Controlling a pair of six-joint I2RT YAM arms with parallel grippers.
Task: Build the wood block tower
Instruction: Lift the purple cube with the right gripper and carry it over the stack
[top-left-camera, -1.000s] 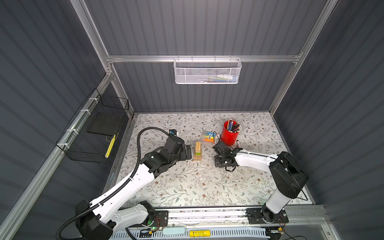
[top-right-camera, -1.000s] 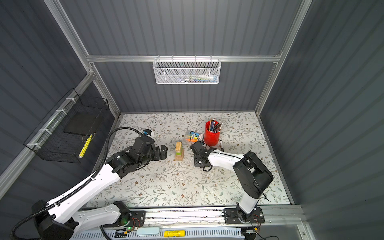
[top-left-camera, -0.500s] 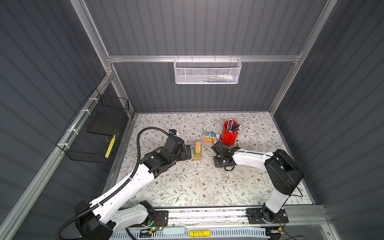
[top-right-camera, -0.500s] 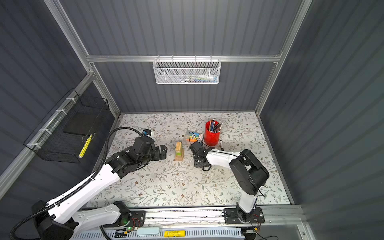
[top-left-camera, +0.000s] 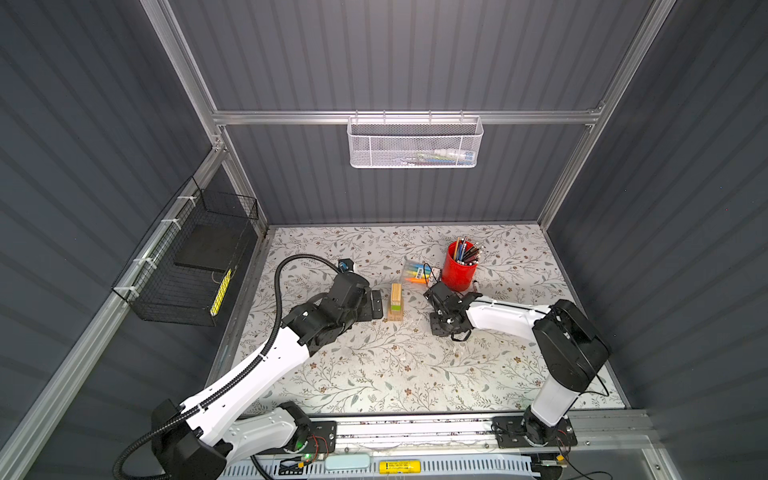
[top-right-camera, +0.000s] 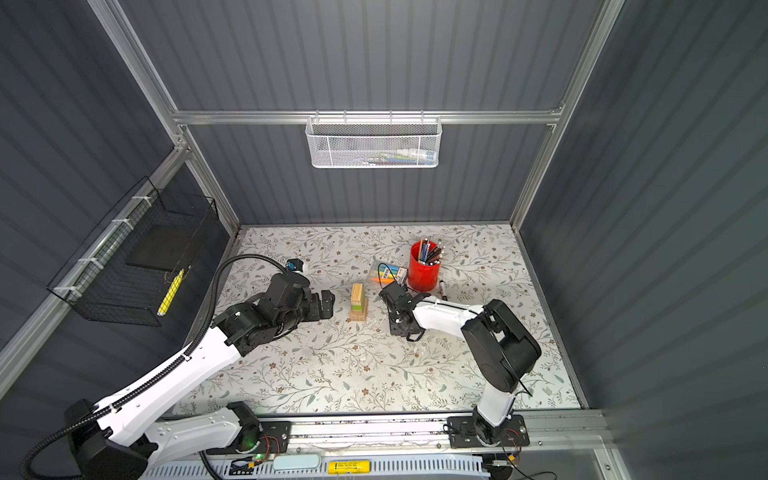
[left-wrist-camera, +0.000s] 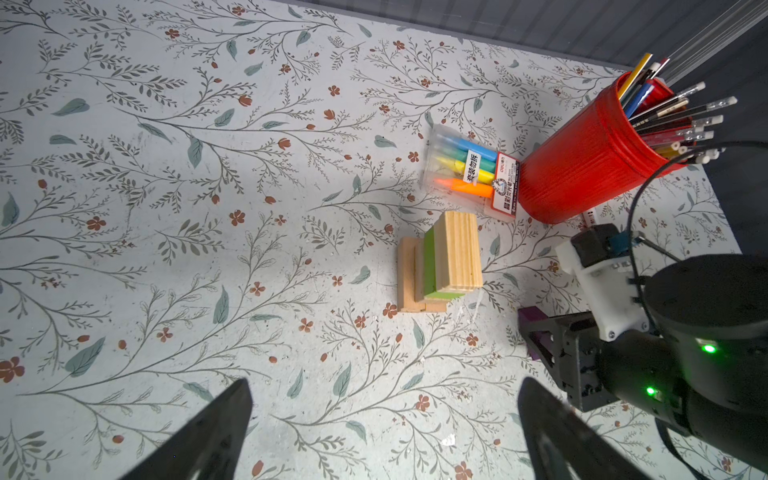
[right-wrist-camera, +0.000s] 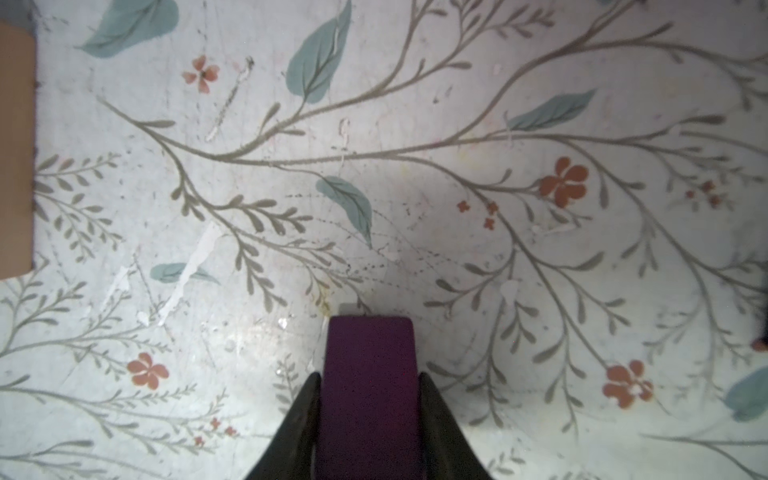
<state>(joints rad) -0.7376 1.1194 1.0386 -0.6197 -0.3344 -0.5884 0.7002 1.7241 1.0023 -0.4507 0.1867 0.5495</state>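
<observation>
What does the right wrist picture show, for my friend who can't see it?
A purple block sits between two black jaws that touch both its sides, over a pale mat printed with leaves and small red flowers. A tan block peeks in at the picture's border.

Both top views look steeply down on the whole table (top-left-camera: 374, 374). The left wrist camera faces the tower (left-wrist-camera: 457, 253); the right, closest, shares the purple block (right-wrist-camera: 370, 374) with it.

Tan tower (left-wrist-camera: 457, 253), green block (left-wrist-camera: 429, 266) under its top piece, stands upright; purple block (right-wrist-camera: 368, 395) sits nearby.
</observation>
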